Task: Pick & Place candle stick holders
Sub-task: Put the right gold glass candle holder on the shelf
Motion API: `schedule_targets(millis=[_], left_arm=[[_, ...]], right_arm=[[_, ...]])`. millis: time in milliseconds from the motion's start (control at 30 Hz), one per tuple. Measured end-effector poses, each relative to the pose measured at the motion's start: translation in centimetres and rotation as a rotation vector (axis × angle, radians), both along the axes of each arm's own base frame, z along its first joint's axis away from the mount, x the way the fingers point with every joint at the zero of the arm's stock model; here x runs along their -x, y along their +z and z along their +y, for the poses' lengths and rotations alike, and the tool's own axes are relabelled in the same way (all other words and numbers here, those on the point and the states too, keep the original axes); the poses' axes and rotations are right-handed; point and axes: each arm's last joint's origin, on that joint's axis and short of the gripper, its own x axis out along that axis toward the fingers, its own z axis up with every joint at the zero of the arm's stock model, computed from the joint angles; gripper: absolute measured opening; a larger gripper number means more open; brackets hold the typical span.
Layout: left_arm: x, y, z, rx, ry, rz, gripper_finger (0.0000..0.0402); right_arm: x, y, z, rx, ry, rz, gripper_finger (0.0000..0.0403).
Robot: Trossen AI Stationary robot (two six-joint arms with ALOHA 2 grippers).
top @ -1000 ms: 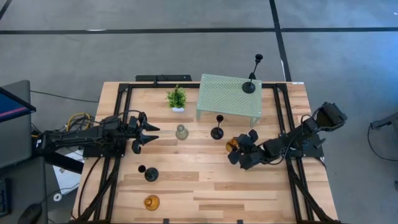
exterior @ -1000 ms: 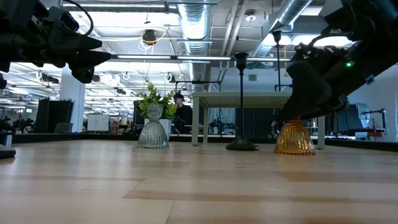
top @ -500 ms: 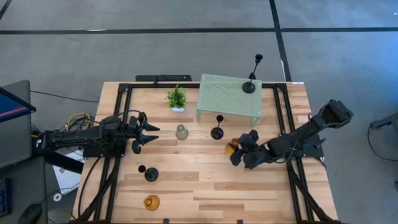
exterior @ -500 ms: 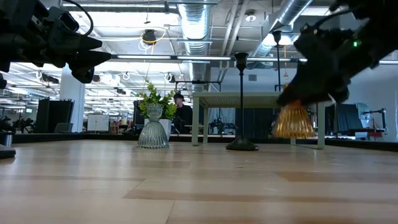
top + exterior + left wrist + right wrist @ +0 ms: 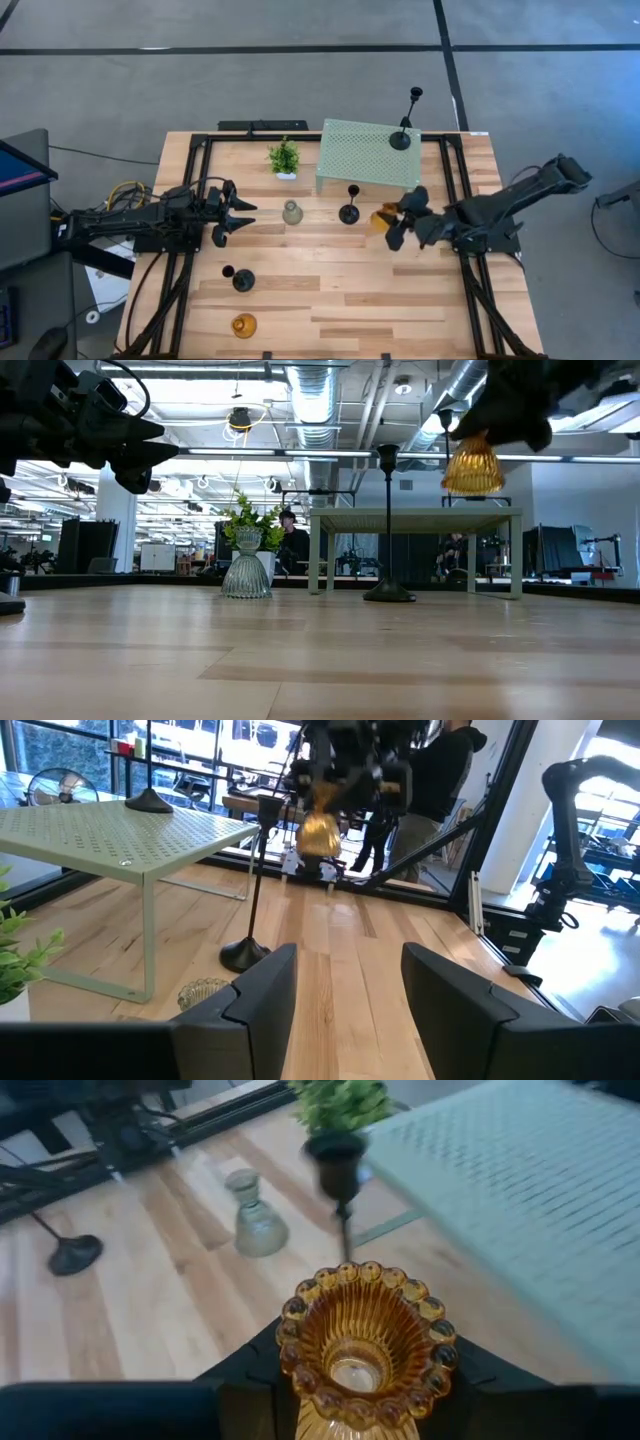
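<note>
My right gripper (image 5: 398,222) is shut on an amber glass holder (image 5: 472,468), held in the air near the pale green mesh stand (image 5: 368,155). One black holder (image 5: 401,138) stands by its round base on the stand's far right corner. Another black holder (image 5: 349,212) and the clear-grey glass holder (image 5: 292,212) stand on the table in front of the stand. A third black holder (image 5: 243,280) and a second amber holder (image 5: 244,325) are at the near left. My left gripper (image 5: 238,214) is open and empty, left of the clear-grey holder. My right gripper pinches the amber holder's narrow upper part (image 5: 345,1415) between its two fingers, one on each side. The fingers come from the table's right, slanting down. The holder's flared scalloped base (image 5: 362,1330) points away from the wrist. It hangs lifted clear of the table, base down.
A small green potted plant (image 5: 284,158) stands left of the mesh stand. Black frame rails (image 5: 190,200) run along the table's left and right sides. A person (image 5: 440,770) shows in the room beyond the table.
My right gripper has risen with the amber holder, lifting it off the table to above the height of the stand's top. It has hardly moved across the table. The holder stays base down.
</note>
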Motion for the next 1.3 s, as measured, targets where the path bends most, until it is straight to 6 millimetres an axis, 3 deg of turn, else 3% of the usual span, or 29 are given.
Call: schedule_targets(millis=[200,333,633,1300], left_arm=[[0.0,0.0,0.0,0.000,0.000,0.000,0.0182],[0.0,0.0,0.0,0.000,0.000,0.000,0.0182],[0.0,0.0,0.0,0.000,0.000,0.000,0.0182],[0.0,0.0,0.0,0.000,0.000,0.000,0.0182]], right_arm=[[1.0,3.6,-1.9,0.056,-0.040,0.004,0.0124],[1.6,4.6,-3.5,0.081,-0.094,-0.011,0.0133],[2.1,4.9,-6.2,0.165,-0.158,0.063,0.0127],[2.3,3.4,-11.0,0.138,-0.200,0.130,0.0132]])
